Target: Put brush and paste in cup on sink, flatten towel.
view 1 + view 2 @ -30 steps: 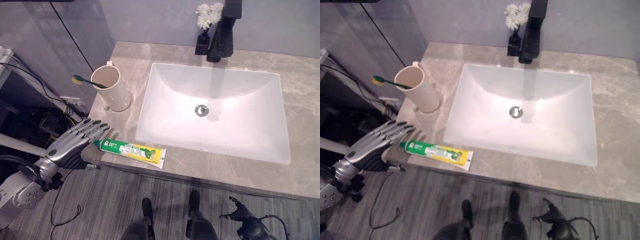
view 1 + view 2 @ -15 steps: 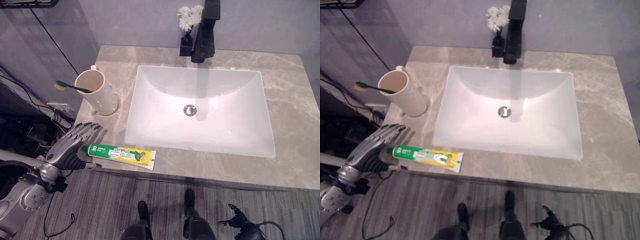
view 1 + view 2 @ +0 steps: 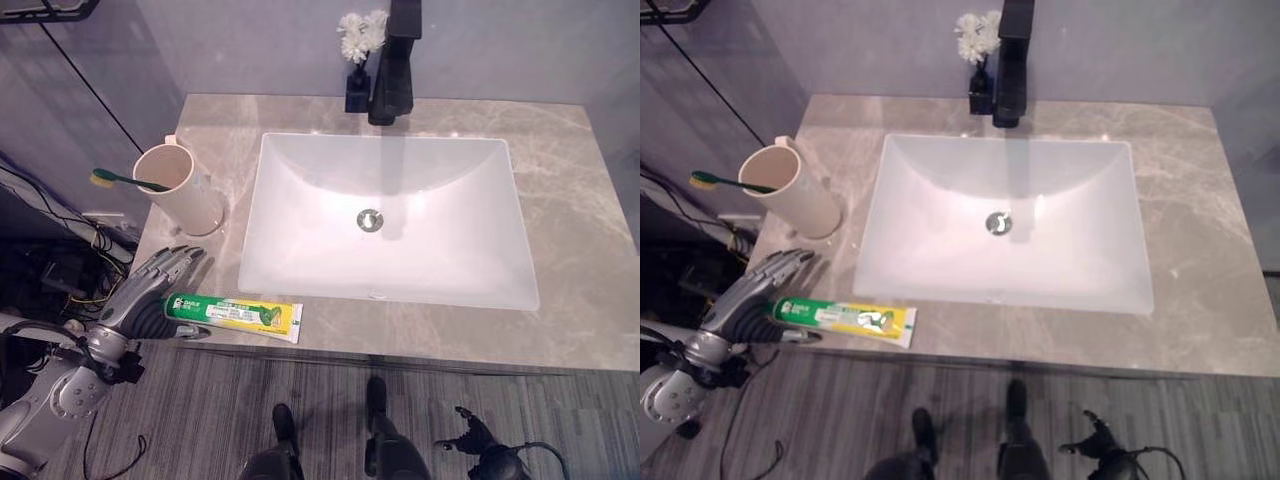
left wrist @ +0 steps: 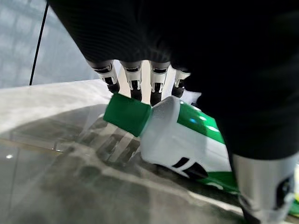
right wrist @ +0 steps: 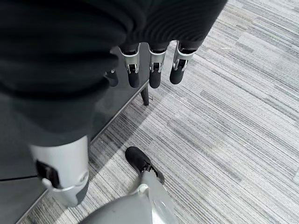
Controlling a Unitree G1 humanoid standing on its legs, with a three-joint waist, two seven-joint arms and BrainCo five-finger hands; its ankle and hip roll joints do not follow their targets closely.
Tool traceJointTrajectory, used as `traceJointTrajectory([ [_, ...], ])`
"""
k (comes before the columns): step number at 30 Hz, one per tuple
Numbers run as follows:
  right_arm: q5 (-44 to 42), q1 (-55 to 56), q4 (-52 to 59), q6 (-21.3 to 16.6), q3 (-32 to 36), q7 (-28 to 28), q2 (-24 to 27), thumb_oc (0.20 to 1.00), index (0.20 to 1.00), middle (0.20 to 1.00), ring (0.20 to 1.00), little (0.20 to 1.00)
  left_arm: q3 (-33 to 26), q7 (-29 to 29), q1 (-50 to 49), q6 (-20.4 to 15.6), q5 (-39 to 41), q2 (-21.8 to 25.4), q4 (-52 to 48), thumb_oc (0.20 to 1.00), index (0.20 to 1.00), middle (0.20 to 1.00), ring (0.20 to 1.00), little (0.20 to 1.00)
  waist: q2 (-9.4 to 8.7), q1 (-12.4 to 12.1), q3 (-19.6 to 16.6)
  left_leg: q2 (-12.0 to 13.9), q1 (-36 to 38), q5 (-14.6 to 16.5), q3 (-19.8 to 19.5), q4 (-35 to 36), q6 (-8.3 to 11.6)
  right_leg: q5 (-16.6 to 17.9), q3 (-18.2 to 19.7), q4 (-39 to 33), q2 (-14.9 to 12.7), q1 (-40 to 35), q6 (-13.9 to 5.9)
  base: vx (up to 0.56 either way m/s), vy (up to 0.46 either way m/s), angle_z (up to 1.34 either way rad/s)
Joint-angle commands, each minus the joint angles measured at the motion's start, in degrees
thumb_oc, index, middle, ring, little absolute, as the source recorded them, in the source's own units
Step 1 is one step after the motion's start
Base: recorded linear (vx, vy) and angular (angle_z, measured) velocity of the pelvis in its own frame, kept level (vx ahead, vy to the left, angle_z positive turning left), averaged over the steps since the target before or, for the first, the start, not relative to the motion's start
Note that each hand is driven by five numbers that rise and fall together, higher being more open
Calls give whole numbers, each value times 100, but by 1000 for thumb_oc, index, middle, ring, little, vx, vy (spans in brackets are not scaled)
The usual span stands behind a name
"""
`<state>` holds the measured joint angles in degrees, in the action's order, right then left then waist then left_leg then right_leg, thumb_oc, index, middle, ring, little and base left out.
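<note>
A green, yellow and white toothpaste tube [image 3: 240,315] lies along the counter's front left edge, its green cap [image 4: 127,113] pointing left. My left hand [image 3: 142,298] hovers open at that cap end, fingers [image 4: 134,80] straight past the cap and the thumb beside the tube, not closed on it. A cream cup [image 3: 188,192] stands upright behind the hand. A green-handled toothbrush [image 3: 125,182] leans in the cup, its head sticking out to the left. My right hand [image 5: 156,70] hangs open low over the floor, away from the counter.
A white rectangular basin [image 3: 300,210] is sunk in the grey stone counter [image 3: 575,210]. A black faucet [image 3: 392,70] and a small vase of white flowers [image 3: 358,45] stand at the back wall. The counter's left edge drops off beside the cup.
The whole picture has shifted, so the camera moved. My left hand has drawn slightly closer to the tube's cap end. Tube, cup and brush stay where they were.
</note>
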<state>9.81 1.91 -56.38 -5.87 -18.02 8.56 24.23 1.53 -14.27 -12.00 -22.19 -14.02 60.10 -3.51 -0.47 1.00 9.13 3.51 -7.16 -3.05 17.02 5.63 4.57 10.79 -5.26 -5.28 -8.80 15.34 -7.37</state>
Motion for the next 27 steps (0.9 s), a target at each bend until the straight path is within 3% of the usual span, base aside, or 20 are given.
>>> traceJointTrajectory([
  [1,-79,-347,108,22,-84,41,87,1000,1000,1000,1000,1000,68,90,473,-16,-124,197,-24,1000,1000,1000,1000,1000,-14,107,267,-109,243,57,126,-63,111,21,247,28,-372,-300,-527,28,-6,-9],
  [2,-69,-353,72,20,-96,43,88,1000,1000,1000,1000,1000,118,122,503,-14,-182,244,-5,1000,1000,1000,1000,1000,-21,114,276,-107,257,67,140,-63,110,19,266,28,-361,-303,-527,20,-4,-13],
  [4,-40,-371,112,21,-118,43,127,1000,1000,1000,1000,1000,235,219,500,-5,-262,322,65,849,849,849,849,849,-26,141,287,-109,309,89,179,-63,102,7,309,28,-346,-316,-519,34,2,-11],
  [6,-26,-367,103,18,-120,43,143,1000,1000,1000,1000,1000,297,260,533,12,-344,392,135,815,815,815,815,815,-17,138,296,-111,336,97,198,-63,98,7,325,28,-339,-327,-517,25,12,-4],
  [7,-7,-389,115,10,-130,14,195,1000,1000,1000,1000,1000,455,482,546,-36,-782,836,62,931,931,931,931,931,14,176,311,-111,378,114,226,-63,99,1,354,28,-325,-344,-524,22,14,-7],
  [8,-6,-387,113,9,-123,14,189,1000,1000,1000,1000,1000,462,489,557,-35,-778,843,60,875,875,875,875,875,8,164,309,-111,375,113,231,-63,99,4,360,28,-325,-338,-524,24,17,-6],
  [10,29,-453,74,8,-141,-22,205,1000,1000,1000,1000,1000,662,828,522,-27,-993,1178,118,630,630,630,630,630,23,200,313,-106,422,129,294,-63,101,15,419,28,-312,-323,-532,13,18,-5],
  [11,29,-453,74,8,-141,-22,205,1000,1000,1000,1000,1000,662,828,522,-27,-993,1178,118,630,630,630,630,630,23,200,313,-106,422,129,294,-63,101,15,419,28,-312,-323,-532,6,15,-11],
  [12,34,-469,43,14,-118,-43,211,1000,1000,1000,1000,1000,826,1008,512,15,-1073,1258,291,567,567,567,567,567,41,212,314,-104,442,139,320,-63,102,16,447,28,-303,-317,-534,12,15,-21],
  [13,17,-533,-37,26,-56,-115,235,1000,1000,1000,1000,1000,1098,1433,551,92,-1280,1380,462,200,200,200,200,200,71,267,296,-100,500,159,380,-63,108,22,501,28,-289,-321,-534,15,15,-19],
  [18,-57,-519,-95,90,32,-189,261,1000,1000,1000,1000,1000,1217,1501,763,104,-1448,1328,461,200,200,200,200,200,109,292,210,-83,610,194,416,-63,115,10,553,28,-269,-377,-539,13,-11,-15],
  [27,-446,-197,-380,140,541,-105,103,1000,1000,1000,1000,1000,569,783,1105,262,-1545,718,143,200,200,200,200,200,179,290,-159,-55,930,263,331,-63,127,-138,404,28,-272,-798,-505,11,-22,0],
])
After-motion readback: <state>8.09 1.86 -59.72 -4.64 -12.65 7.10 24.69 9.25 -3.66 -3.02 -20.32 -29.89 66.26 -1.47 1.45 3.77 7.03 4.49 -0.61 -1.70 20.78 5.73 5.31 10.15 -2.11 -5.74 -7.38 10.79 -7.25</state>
